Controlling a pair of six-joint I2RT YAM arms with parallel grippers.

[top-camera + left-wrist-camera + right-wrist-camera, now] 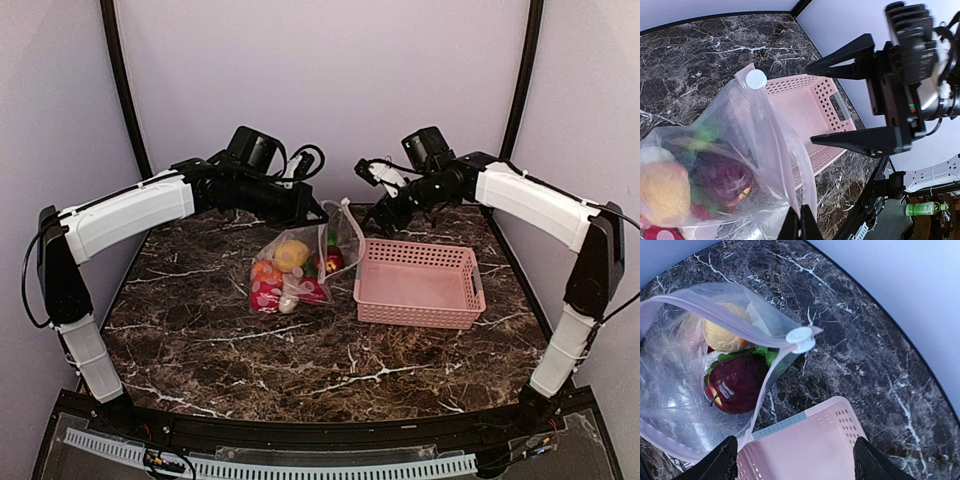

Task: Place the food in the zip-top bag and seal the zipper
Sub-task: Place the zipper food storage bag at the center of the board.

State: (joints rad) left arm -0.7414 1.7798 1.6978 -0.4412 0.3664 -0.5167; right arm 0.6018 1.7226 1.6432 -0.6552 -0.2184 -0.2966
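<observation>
Fingers [810, 230] of the left arm are pinched shut on the film of the bag [680, 415] near one side of its mouth, apparently to hold that edge up and taut so the opening does not slump. The right fingers [722, 462] stand wide apart and hold nothing. They hover just above the mouth and the near corner of the basket [415, 318], which suggests they are lining up on the white slider [801, 337] at the end of the zipper [747, 317]. The food [737, 382] already lies inside the bag: a dark red apple, a yellow piece and some green leaves show through the clear plastic, with orange and red pieces visible from above. The mouth gapes, its two strips spreading away from the slider, so I judge that filling is done and sealing is not. The bag rests on the bench [300, 360] just beside the basket, and its raised lip leans toward the basket. The bench is dark brown marble-look stone with white veins, glossy and probably slick, so the bag could slide if pulled without the left-hand hold. Plain pale lilac walls [320, 80] with black corner posts close in the back and sides.
</observation>
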